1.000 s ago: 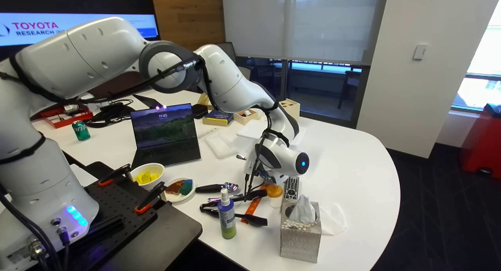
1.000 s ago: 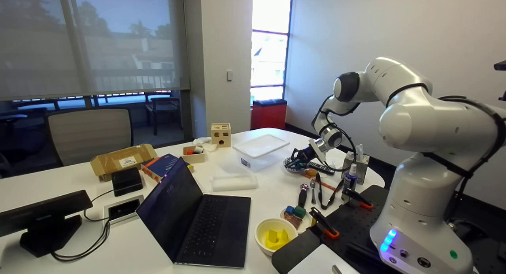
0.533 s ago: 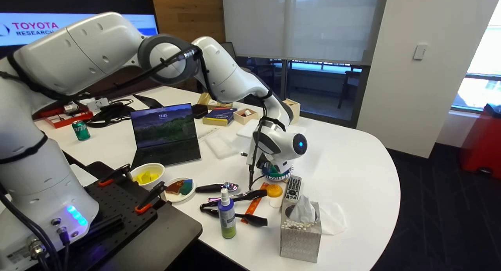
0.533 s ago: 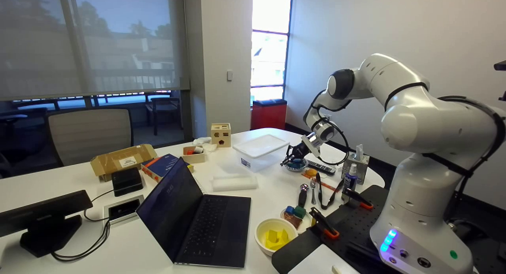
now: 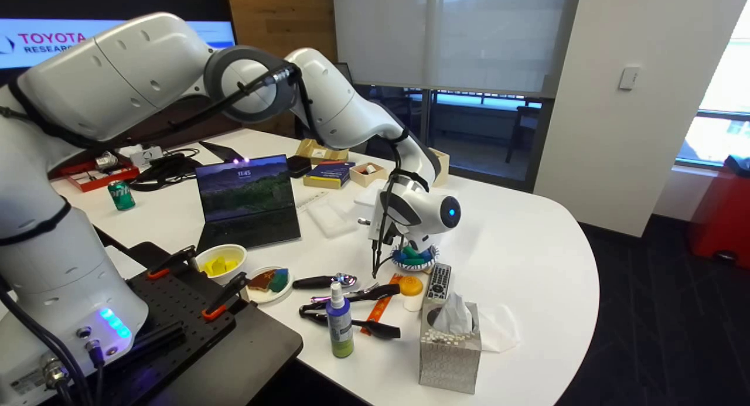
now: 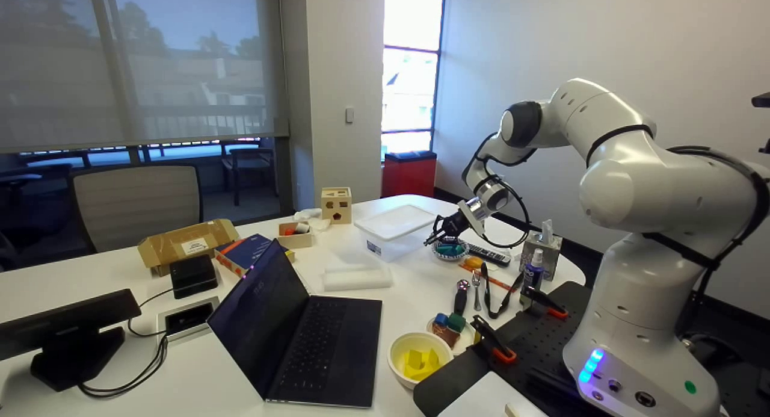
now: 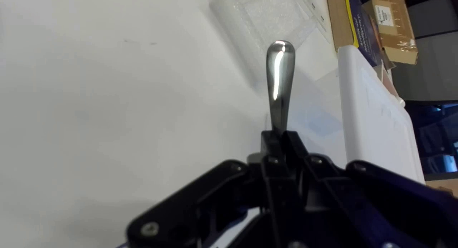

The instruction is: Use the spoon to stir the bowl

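The small round bowl (image 5: 414, 268), with a striped rim and blue and green pieces inside, stands near the middle of the table in both exterior views. My gripper (image 7: 279, 135) is shut on the spoon (image 7: 279, 72); its shiny metal handle sticks out beyond the fingertips in the wrist view. In an exterior view the gripper (image 6: 428, 240) hangs just above the bowl, its fingers reaching past the rim. The handle end of the spoon (image 5: 363, 221) also shows beside the wrist. The spoon's other end is hidden, so I cannot tell whether it touches the contents.
Close to the bowl lie a remote (image 5: 439, 281), an orange-lidded jar (image 5: 411, 286) and black tongs (image 6: 496, 302). A tissue box (image 5: 450, 359) and spray bottle (image 5: 340, 330) stand nearer the edge. A lidded plastic bin (image 6: 397, 224) sits beyond the bowl.
My gripper, still holding the spoon, has shifted a little above the bowl and risen slightly. More of the bowl and its contents has come into sight.
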Controlling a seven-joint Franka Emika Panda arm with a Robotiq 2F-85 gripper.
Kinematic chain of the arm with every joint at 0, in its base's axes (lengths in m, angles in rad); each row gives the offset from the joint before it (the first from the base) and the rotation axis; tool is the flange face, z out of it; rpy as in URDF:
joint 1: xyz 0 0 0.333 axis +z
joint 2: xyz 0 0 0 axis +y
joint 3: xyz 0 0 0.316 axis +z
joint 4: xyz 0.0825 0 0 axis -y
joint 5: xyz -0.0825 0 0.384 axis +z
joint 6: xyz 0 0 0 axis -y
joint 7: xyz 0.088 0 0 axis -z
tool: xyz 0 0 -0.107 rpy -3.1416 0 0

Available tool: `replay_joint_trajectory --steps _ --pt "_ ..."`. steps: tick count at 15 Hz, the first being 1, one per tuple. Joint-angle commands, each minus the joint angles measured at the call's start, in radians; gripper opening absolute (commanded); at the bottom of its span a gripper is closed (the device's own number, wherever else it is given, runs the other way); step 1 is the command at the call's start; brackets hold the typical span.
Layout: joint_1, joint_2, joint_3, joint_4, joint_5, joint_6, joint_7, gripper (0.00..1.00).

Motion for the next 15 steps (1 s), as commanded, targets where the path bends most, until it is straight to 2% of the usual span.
replay_joint_trajectory --steps 1,9,15 --pt "-0.058 0.017 0.02 -0.006 0.043 -0.084 -0.03 0.02" --pt "-0.12 0.087 0.009 0.041 0.055 -0.215 0.01 0.02" --pt "-0.112 0.106 -0.015 0.052 0.045 -0.193 0.078 0.02"
